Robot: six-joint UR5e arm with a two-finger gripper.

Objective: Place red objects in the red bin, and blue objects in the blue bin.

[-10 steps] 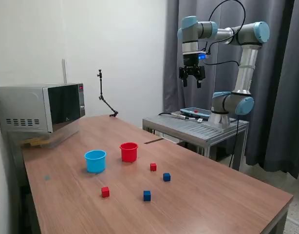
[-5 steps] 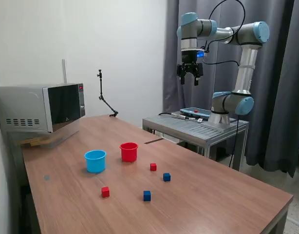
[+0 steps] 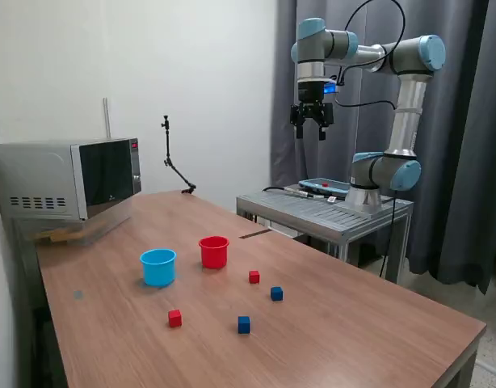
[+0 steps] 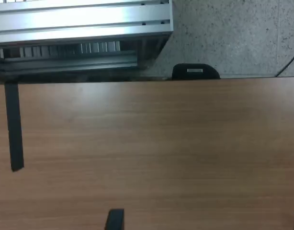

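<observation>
- Gripper (image 3: 311, 132) hangs high above the far edge of the brown wooden bench (image 3: 353, 323), well apart from every task item; jaws are fully open and hold nothing.
- Small round red plastic cup (image 3: 213, 251) is the landmark: small round light blue plastic cup (image 3: 157, 267) sits just beside it, toward the exterior view's left.
- Tiny red cube (image 3: 254, 276) lies near the red cup, toward the exterior view's right; second tiny red cube (image 3: 174, 318) lies nearer the camera than the cup.
- Tiny dark blue cube (image 3: 276, 293) lies past the near red cube, further from the red cup; second dark blue cube (image 3: 244, 324) is further still, toward the camera.
- Nothing sorted yet, both cups look empty.
- Wrist view shows only bare bench top and the grey metal stand (image 4: 84, 19); no cubes in it.
- Step in hand, as I judge: approach a first cube. Bring the gripper over the red cube nearest the red cup, centre it, jaws wide, descend straight so the neighbouring blue cube is not nudged.
- Versus the earlier frames: the gripper has shifted slightly toward the exterior view's left and a bit higher; cubes and cups unmoved.
</observation>
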